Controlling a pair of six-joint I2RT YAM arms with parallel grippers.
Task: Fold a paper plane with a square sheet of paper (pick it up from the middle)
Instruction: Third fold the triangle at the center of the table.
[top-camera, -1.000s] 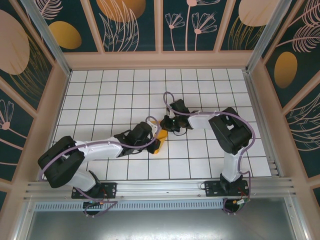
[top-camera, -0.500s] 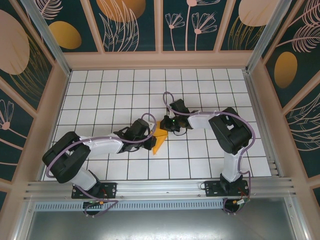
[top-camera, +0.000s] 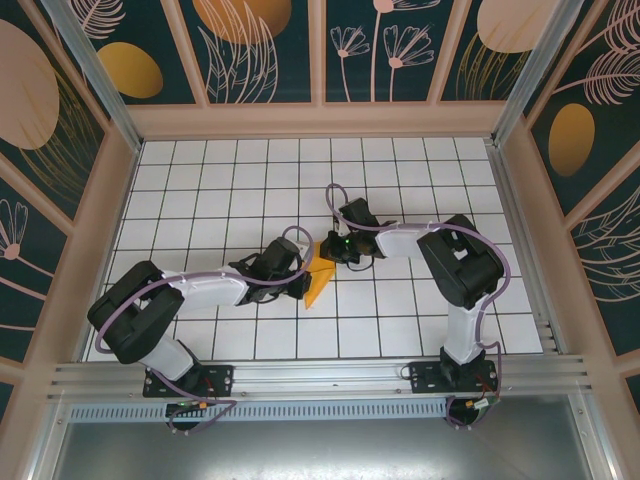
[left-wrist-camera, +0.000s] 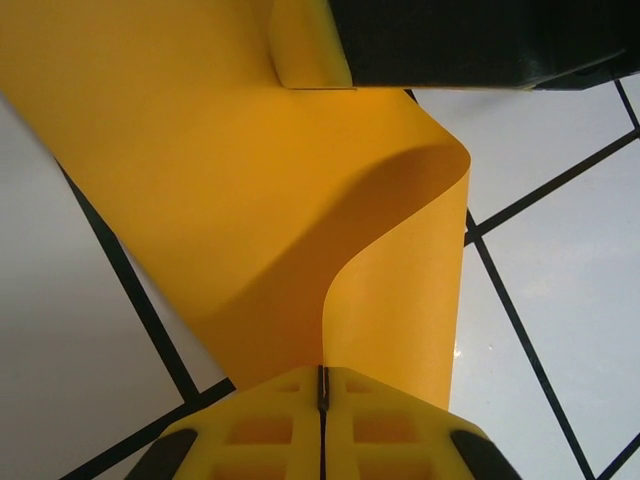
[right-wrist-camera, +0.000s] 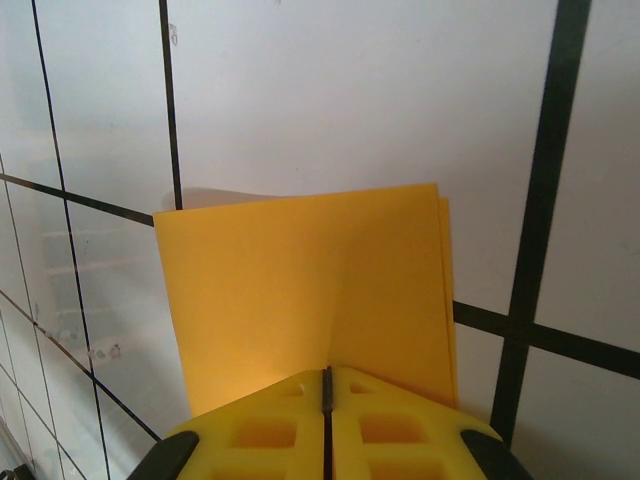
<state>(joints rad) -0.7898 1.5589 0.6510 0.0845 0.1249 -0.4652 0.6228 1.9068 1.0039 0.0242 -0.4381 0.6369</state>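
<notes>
The orange-yellow sheet of paper (top-camera: 318, 276) is folded into a narrow shape at the table's middle, held between both arms. My left gripper (top-camera: 303, 282) is shut on its near-left edge; in the left wrist view the paper (left-wrist-camera: 250, 200) curls up from the closed yellow fingers (left-wrist-camera: 260, 430). My right gripper (top-camera: 326, 249) is shut on the far end; in the right wrist view the doubled paper (right-wrist-camera: 300, 290) stands up from the closed fingers (right-wrist-camera: 400, 430), with layered edges at its right side.
The white tiled table (top-camera: 400, 180) is boxed in by beige walls with dark floral panels (top-camera: 260, 50). A metal rail (top-camera: 320, 375) runs along the near edge by the arm bases.
The left arm drew back to the left a second ago and has since held nearly still. The paper lies more exposed beside its gripper. The right arm has not moved.
</notes>
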